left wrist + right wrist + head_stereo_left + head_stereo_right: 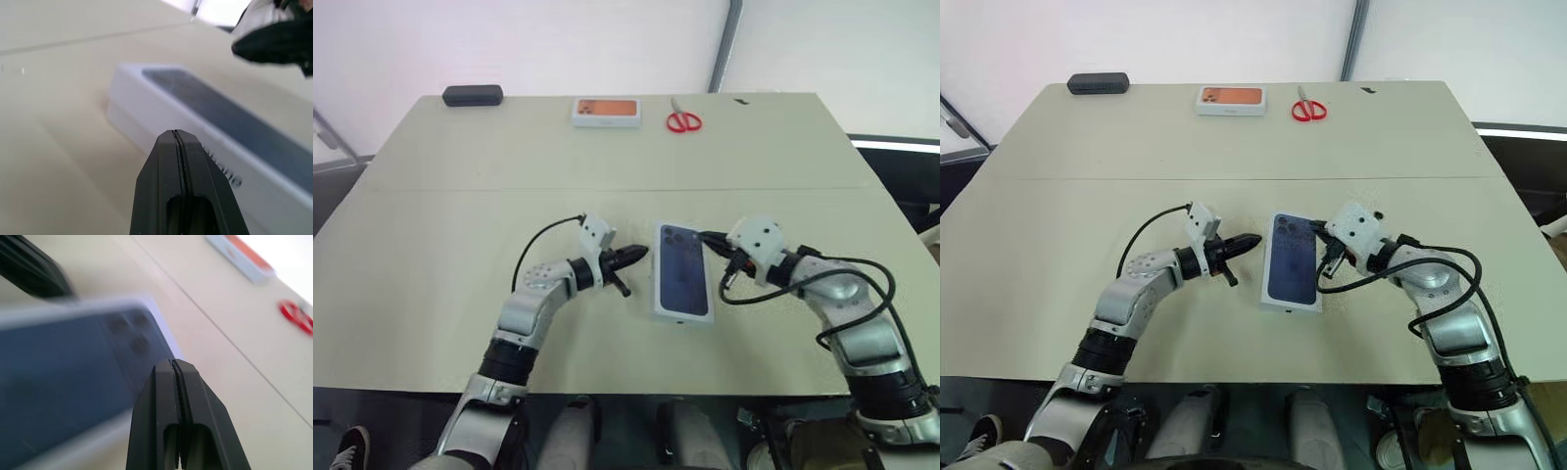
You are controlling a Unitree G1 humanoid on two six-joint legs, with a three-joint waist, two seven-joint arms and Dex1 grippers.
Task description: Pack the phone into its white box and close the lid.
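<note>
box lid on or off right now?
On. The white box sits closed on the table: the left wrist view shows a full-depth white shell with the phone picture on top, no tray or loose lid beside it.

Both arms wear silver-grey shells with black joints. Each black two-fingered end effector, left and right, carries a white camera block with looping black cables.

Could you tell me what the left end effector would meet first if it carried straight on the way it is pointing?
Most likely the white box with the phone on top; the left end effector, shut, points at its near side, though its height is uncertain.
</note>
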